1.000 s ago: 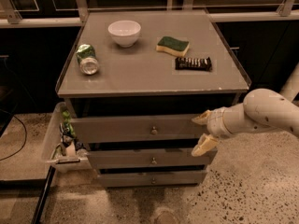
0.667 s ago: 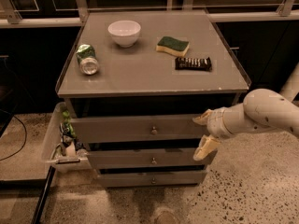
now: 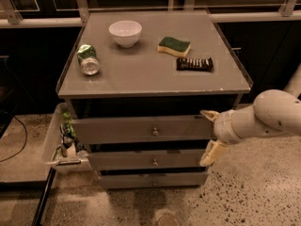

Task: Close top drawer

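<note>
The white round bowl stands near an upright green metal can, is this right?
No. In the camera view the green metal can lies on its side near the white round bowl. The open gripper is at the right end of the wide grey top drawer.

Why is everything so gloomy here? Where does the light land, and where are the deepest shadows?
In the camera view the light seems to fall from above. The cabinet top and the white bowl are brightest. A dark band of shadow lies under that top, just above the top drawer. The pale gripper, open at the drawer's right end, catches the light well.
</note>
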You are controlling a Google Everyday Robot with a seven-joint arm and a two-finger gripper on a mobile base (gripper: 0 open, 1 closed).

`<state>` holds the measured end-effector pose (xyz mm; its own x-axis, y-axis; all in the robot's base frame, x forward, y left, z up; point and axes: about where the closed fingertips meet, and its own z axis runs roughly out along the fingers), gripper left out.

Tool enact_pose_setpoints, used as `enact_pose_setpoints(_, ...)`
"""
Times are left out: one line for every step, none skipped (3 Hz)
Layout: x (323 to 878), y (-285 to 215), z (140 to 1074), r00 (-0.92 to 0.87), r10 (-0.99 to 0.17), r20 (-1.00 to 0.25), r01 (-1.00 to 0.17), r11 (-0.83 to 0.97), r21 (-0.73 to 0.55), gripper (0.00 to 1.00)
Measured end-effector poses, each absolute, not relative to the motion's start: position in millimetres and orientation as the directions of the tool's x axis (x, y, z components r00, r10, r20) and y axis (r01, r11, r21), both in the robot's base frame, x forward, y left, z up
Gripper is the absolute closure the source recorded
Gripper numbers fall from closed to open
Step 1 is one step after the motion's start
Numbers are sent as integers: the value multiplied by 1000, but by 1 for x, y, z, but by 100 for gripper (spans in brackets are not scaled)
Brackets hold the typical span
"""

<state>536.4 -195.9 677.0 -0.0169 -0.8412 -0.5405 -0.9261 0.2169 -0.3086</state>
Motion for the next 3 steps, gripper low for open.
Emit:
enact_pose_setpoints(505,-206,704,-17,-835,-550,-936,207,-285,0)
enact_pose_setpoints(489,-217,732,-15,-833,-554,-935,208,-287,0)
enact_pose_setpoints(499,-223,773,52,-852,-521,-928,152,-341,0)
